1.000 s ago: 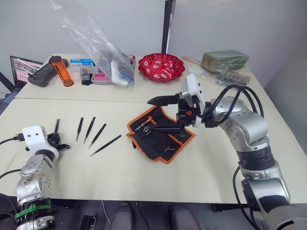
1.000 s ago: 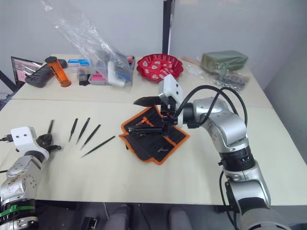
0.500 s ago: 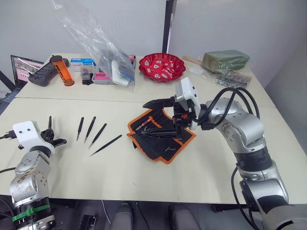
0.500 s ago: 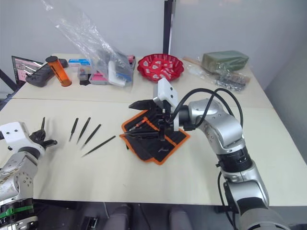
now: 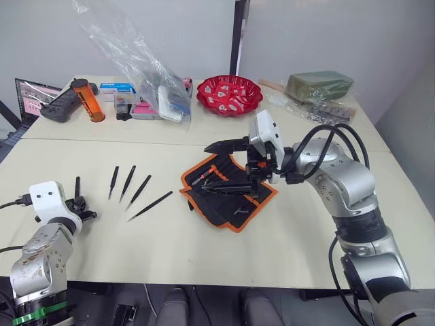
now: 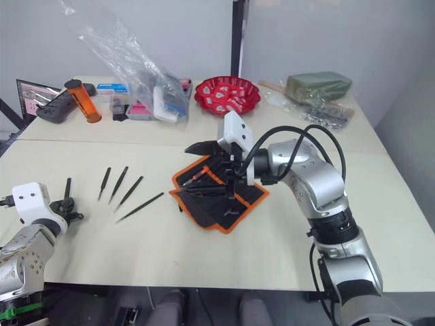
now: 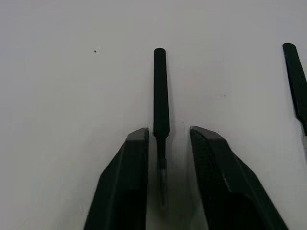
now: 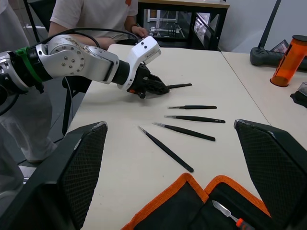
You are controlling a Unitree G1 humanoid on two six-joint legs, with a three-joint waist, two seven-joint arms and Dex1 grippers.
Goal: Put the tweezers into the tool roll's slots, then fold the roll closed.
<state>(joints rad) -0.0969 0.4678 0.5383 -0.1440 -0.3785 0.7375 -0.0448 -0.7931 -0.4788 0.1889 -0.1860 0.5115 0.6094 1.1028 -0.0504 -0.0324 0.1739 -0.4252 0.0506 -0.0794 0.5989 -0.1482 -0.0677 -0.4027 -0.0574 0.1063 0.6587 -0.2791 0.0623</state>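
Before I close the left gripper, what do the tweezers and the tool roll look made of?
Tweezers: thin rigid strips, matte black, likely coated metal; little glare.
Tool roll: limp black woven-looking fabric with orange edging, creased where it lies open.

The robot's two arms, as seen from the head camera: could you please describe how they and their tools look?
Both arms are built of rounded silver-grey metal segments with black joints. Each wrist carries a white box-shaped housing. The right tool has two black tapered fingers whose inner faces look mesh-textured in its wrist view, and thick black cables loop over the forearm. The left tool has the same black fingers, a thin black cable, and a green band lower on the arm.
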